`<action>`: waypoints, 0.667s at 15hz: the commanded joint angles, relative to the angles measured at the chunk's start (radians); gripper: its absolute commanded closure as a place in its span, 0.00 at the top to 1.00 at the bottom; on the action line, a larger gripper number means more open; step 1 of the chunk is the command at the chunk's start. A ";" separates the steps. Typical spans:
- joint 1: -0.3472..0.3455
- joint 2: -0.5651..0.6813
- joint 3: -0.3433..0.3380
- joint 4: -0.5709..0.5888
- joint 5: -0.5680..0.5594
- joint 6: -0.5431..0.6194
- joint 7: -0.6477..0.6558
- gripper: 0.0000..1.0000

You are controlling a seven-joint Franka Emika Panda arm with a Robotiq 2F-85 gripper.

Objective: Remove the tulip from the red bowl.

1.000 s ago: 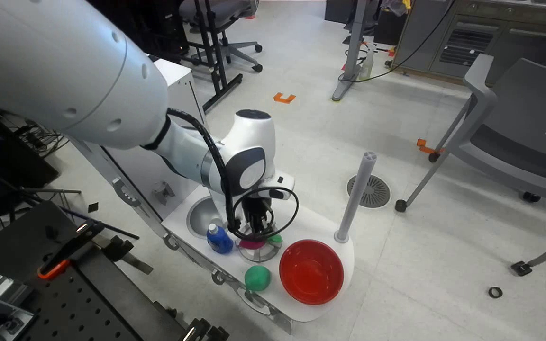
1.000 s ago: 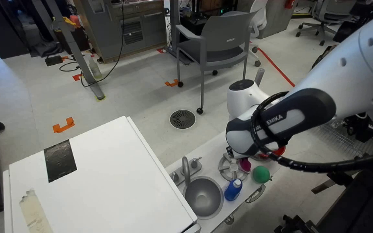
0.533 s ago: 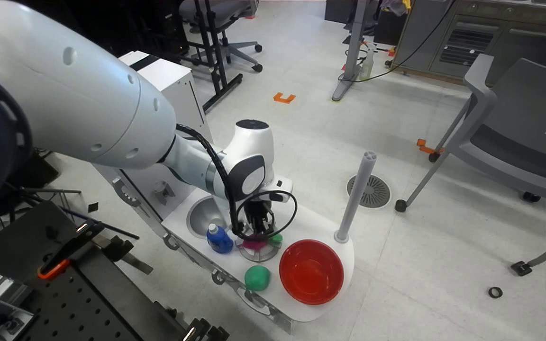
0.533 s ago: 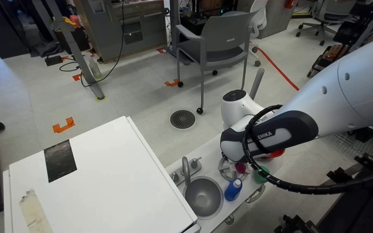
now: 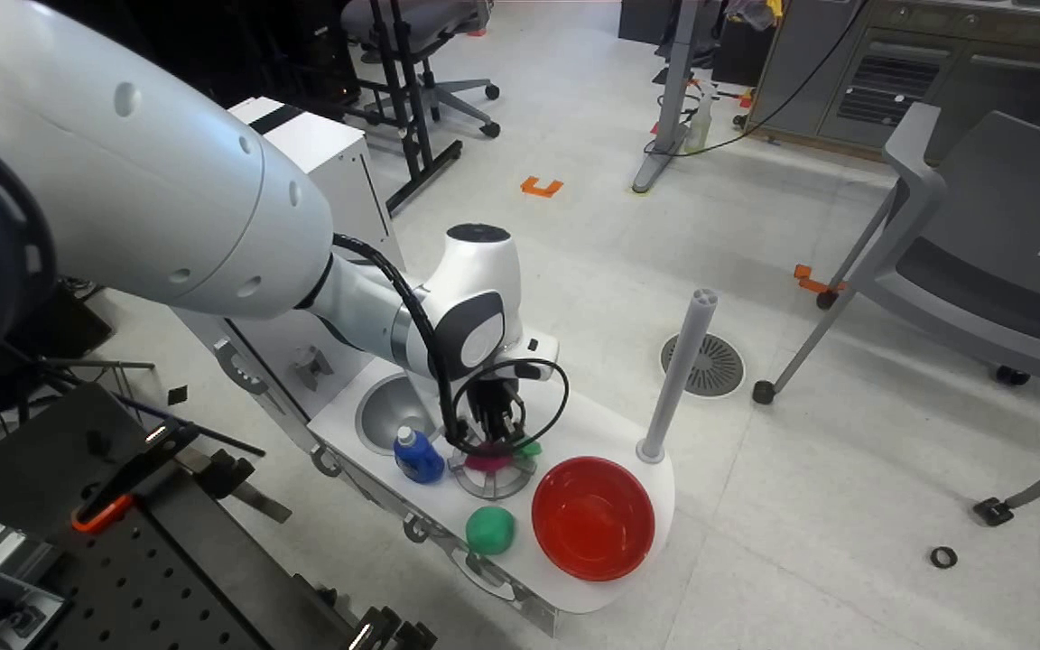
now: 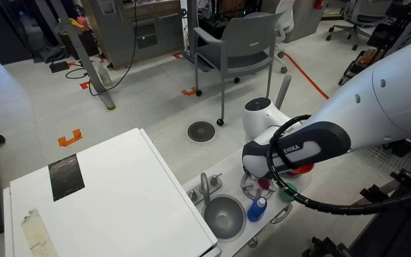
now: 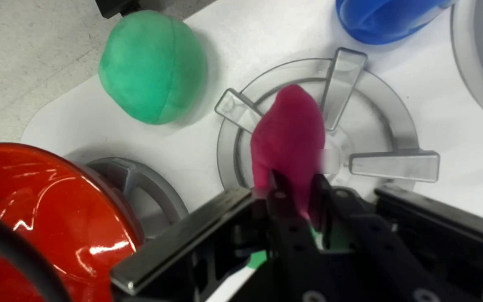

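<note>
The tulip's pink-magenta head (image 7: pixel 289 134) sits between the fingertips of my gripper (image 7: pixel 296 180) in the wrist view. My gripper is shut on it, with green parts showing behind the fingers. The tulip is over the grey burner (image 7: pixel 392 165); I cannot tell whether it touches it. The tulip also shows in both exterior views (image 5: pixel 487 460) (image 6: pixel 263 184), partly covered by the arm or its cable. The red bowl (image 5: pixel 592 560) stands beside the burner with nothing visible inside. It fills the lower left of the wrist view (image 7: pixel 78 201).
A green ball (image 5: pixel 490 530) lies beside the red bowl at the counter's edge. A blue bottle (image 5: pixel 417 458) stands between the burner and the sink (image 6: pixel 243 214). A grey post (image 5: pixel 678 379) rises behind the bowl. A tall white cabinet (image 6: pixel 120 185) stands beyond the sink.
From one second to half a second ago the gripper came down with the tulip, slightly towards the sink. Since then both have risen a tiny bit. Bowl, ball and bottle have not moved.
</note>
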 commanded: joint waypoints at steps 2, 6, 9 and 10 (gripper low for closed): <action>0.006 0.000 -0.024 0.003 -0.013 0.004 -0.001 0.52; 0.000 0.000 -0.012 0.018 -0.004 -0.001 -0.009 0.81; -0.016 -0.001 0.019 0.030 0.011 -0.012 -0.031 0.99; -0.021 -0.001 0.027 0.035 0.015 -0.017 -0.040 1.00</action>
